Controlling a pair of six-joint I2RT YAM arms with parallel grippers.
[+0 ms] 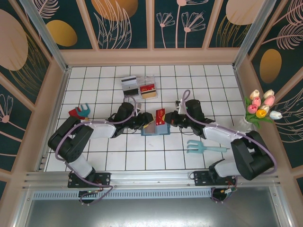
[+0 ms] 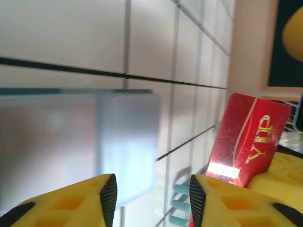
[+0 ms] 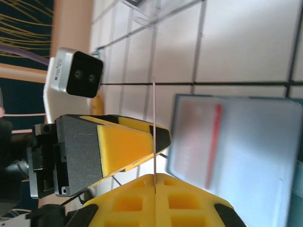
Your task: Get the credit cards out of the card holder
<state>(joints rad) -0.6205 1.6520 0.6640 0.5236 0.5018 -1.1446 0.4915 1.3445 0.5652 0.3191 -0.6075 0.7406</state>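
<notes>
- Red plastic is what the right pincer [image 3: 154, 180] is clenched on: the red credit card [image 2: 248, 137] stands on edge between its yellow pads, gripped by its lower end, with the gold "VIP" lettering clear above the tips.
- Held upright like that, the card looks free of the card holder [image 3: 236, 161], which lies flat on the desk [image 1: 113, 156] just below and ahead of this pincer's tips. I judge this card to be out and ready to carry off.
- Left pincer [image 2: 150, 196] is released: its two pads stand apart with nothing between them. The holder's pale blue panel lies just beyond its tips, and the red card rises off to its right.
- Coming in low from the opposite side, the left pincer is probably moving in to take the red card.
- A reddish smear shows through the holder's panel in the right wrist view. Whether that is another card inside I cannot tell.
- The desk is white tile with dark grout lines. Well beyond both pincers sits a clear tray [image 1: 139, 81] with cards in it, and a light teal fork-shaped toy [image 1: 201, 147] lies behind the right pincer, beside its arm.
- Dark teal wall panels [image 1: 125, 23] printed with gold and pink plants close in the space, and a bunch of tulips [image 1: 261, 106] stands at the far right.
</notes>
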